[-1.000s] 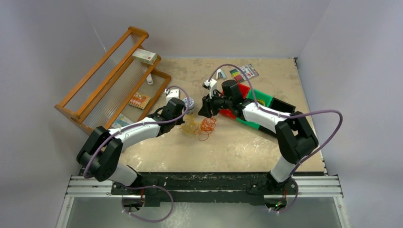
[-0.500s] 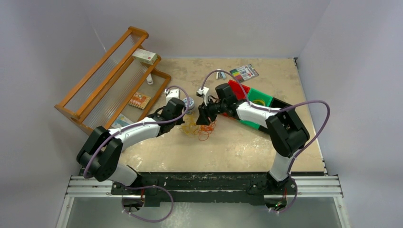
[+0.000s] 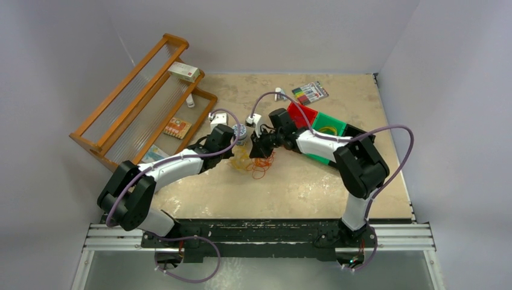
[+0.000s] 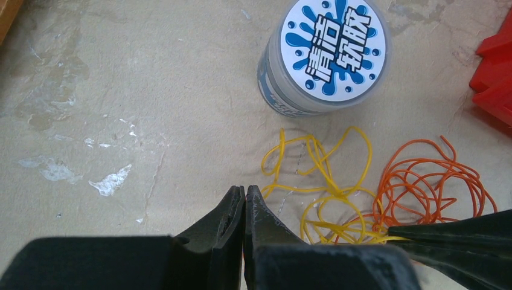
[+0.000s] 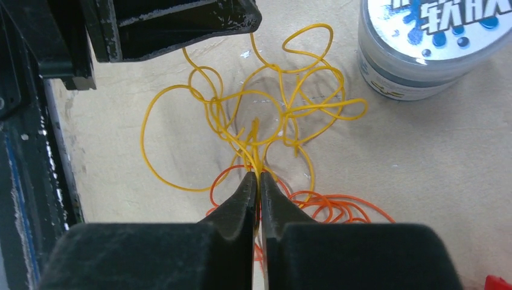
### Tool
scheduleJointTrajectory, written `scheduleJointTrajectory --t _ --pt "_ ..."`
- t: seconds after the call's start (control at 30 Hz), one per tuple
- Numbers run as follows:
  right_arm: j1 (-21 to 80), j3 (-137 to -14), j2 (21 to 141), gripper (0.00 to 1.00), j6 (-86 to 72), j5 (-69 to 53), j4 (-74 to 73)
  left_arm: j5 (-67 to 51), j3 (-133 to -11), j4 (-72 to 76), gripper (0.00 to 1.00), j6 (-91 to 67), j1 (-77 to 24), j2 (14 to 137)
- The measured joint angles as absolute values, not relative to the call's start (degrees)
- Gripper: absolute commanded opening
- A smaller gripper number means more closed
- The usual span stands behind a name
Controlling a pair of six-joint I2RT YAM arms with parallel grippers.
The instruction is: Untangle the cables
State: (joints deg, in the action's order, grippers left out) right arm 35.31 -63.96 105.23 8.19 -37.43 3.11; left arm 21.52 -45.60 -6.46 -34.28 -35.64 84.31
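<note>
The cables lie as a tangle on the tabletop: yellow loops next to orange loops, seen from above as one small pile. My right gripper is shut on a bundle of yellow strands where they meet the orange ones; the strands run straight into its jaws. Its fingers show at the lower right of the left wrist view. My left gripper is shut just left of the yellow loops, with no strand visible between its tips.
A round tub with a blue and white label stands right behind the tangle. Red and green bins sit to the right, a wooden rack at the far left, and a marker pack at the back.
My right gripper came left and down onto the pile and closed on the yellow strands. The left arm has stayed where it was.
</note>
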Motion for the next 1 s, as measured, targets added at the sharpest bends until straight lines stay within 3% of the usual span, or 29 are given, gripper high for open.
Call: scheduleJointTrajectory --t 0.17,0.7,1.0 --pt "35.4 -62.5 100.7 0.00 6.9 -32.8 3.4 22.0 -45.6 -6.5 0.00 -34.4 -35.6 84.4" --pt "35.3 -61.5 74.3 0.00 -0.6 -1.4 7.7 23.3 -45.6 -6.9 0.00 -34.5 -34.4 85.8" --pt "35.3 -64.7 67.7 0.00 -1.9 1.5 8.0 23.5 -45.6 -6.9 0.00 -34.9 -34.3 86.6"
